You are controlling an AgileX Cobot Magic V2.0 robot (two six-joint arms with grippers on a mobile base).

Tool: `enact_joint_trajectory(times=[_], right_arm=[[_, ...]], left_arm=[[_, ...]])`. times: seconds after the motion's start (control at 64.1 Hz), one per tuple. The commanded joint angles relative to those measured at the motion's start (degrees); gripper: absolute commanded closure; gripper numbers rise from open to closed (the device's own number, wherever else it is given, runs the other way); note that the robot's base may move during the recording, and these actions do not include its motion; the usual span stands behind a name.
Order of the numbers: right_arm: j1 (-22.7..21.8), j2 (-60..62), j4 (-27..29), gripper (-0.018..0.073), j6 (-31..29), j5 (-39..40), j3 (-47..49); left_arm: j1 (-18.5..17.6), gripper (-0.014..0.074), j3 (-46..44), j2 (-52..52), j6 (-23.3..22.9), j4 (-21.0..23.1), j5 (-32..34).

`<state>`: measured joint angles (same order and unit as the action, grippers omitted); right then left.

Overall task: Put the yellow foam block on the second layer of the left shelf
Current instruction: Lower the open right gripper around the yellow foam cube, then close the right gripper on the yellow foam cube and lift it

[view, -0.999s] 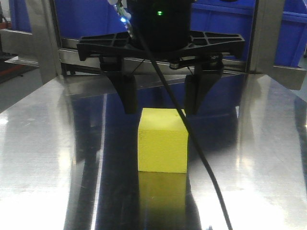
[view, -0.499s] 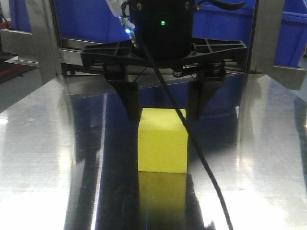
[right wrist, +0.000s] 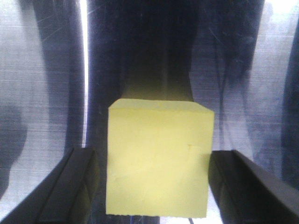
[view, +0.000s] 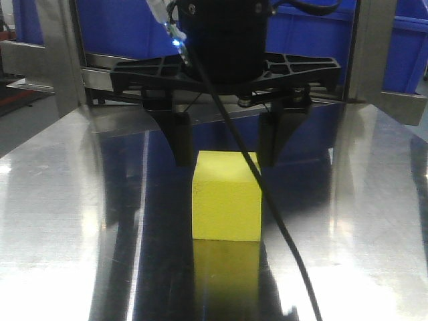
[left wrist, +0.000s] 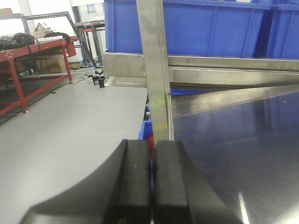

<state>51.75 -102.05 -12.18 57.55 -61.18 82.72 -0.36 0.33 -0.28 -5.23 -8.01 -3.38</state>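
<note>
The yellow foam block rests on a shiny metal shelf surface. My right gripper hangs over its far end, open, with one black finger on either side of the block. In the right wrist view the block fills the space between the fingers of the right gripper, with a thin gap on each side. My left gripper is shut with nothing in it, off by a shelf post.
A black cable runs from the right arm down across the block's right front. Blue bins and steel uprights stand behind. The left wrist view shows grey floor and a red-framed bench at left.
My right gripper has come down slightly over the block and its fingers stand as far apart as before. The block has not moved.
</note>
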Motion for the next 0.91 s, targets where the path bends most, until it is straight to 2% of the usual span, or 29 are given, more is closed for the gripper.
enact_joint_trajectory(times=[0.0, 0.64, 0.89], right_arm=[[-0.07, 2.63, -1.89, -0.0036, -0.50, 1.08, 0.68], [-0.31, 0.78, -1.89, -0.0035, -1.71, 4.39, -1.57], [-0.64, -0.37, -0.23, -0.0035, -1.82, 4.68, -1.57]], left_arm=[[-0.25, 0.0460, 1.32, -1.18, -0.29, 0.34, 4.69], [-0.25, 0.0460, 1.32, -1.18, -0.29, 0.34, 4.69], [-0.25, 0.0460, 1.32, -1.18, -0.29, 0.34, 4.69]])
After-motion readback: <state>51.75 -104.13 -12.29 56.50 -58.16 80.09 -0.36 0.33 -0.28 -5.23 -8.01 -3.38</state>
